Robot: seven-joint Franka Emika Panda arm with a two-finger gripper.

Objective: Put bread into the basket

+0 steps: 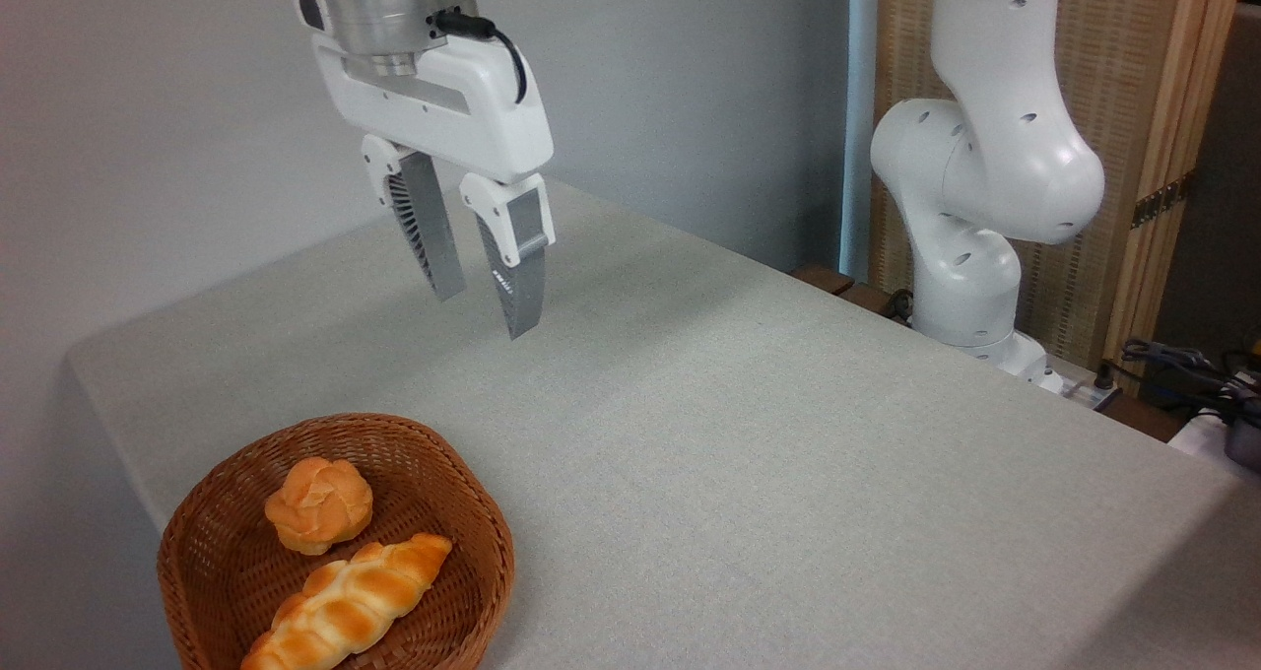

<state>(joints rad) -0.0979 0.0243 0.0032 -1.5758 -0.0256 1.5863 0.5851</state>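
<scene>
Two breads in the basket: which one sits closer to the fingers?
The round bun, at the basket's far side. The braided loaf lies nearer the camera, farther from the raised, open gripper.

- The bread [347, 604] lies flat inside the basket [480, 532], at the lower left of the grey surface [749, 453].
- A small round bun [318, 504] sits just beside it in the basket.
- The claw [485, 315] hangs high above, empty, its fingers [431, 229] spread apart.
</scene>
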